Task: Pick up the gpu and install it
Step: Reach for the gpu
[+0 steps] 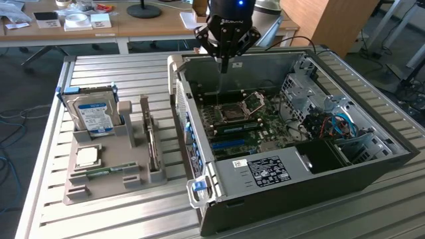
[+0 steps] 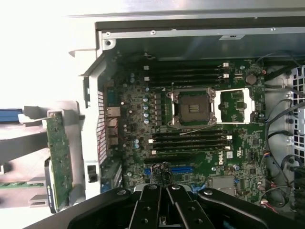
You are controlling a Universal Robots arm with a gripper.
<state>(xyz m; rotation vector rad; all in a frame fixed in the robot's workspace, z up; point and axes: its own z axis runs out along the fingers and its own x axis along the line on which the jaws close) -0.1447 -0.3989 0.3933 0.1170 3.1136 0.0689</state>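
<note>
Grey rack [image 1: 99, 191]: one gpu [image 1: 152, 144], one hard drive, one processor chip, one RAM stick

Black tool [image 1: 224, 67] recorded with matte angular body, pale lettering [image 1: 231, 23] printed across its face, blue indicator light [image 1: 239, 3] noted above, linked black fingers [image 2: 147, 210] tapered to a narrow tip, round silver pivot pins [image 2: 152, 187] observed at the joints, light grey arm casing [image 1: 267, 9] behind.

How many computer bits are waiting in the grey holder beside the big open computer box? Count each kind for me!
hard drive: 1
processor chip: 1
RAM stick: 1
gpu: 1
Total: 4
</note>
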